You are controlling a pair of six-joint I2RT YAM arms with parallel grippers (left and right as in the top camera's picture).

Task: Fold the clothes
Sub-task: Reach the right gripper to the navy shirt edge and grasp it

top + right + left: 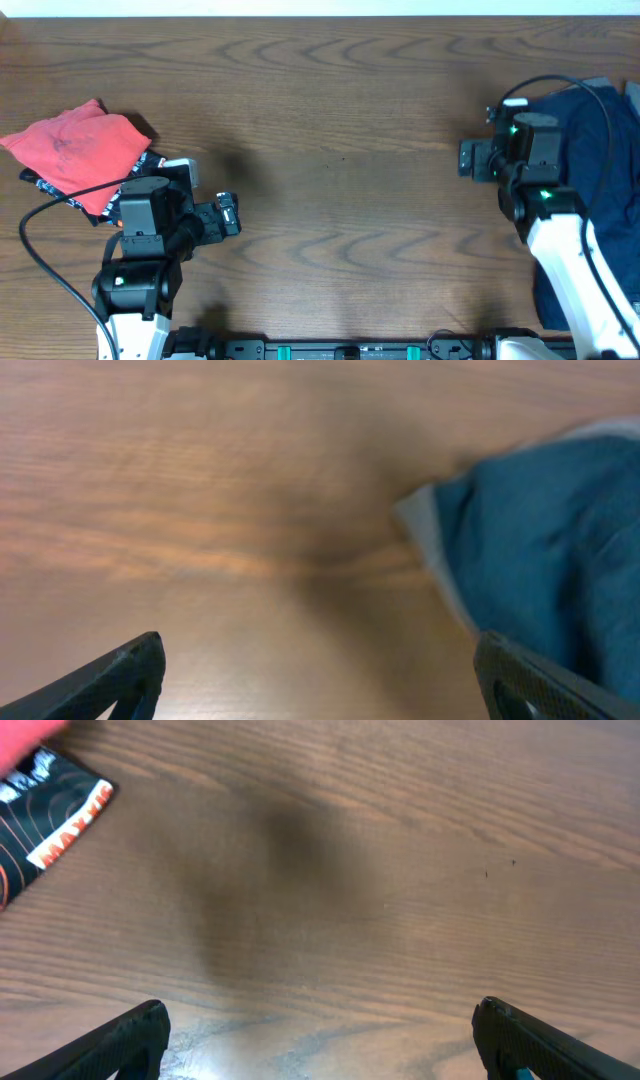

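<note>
Clothes [590, 130]: one crumpled red fabric garment [75, 145] atop one black printed garment [45, 820], soft navy heap [540, 550] opposite; left gripper [320, 1030], right gripper [320, 670] gape wide, empty.

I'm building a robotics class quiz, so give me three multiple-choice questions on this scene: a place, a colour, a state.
1. Where is the red garment? A) beside the left arm B) in the middle C) at the far right
2. What colour is the clothes pile by the right arm? A) yellow B) white C) navy blue
3. The left arm's fingers are: A) shut on cloth B) open, empty C) shut, empty
Answers: 1 A, it lies at the table's left edge; 2 C, dark blue folds show; 3 B, they stand wide apart over bare wood.
</note>
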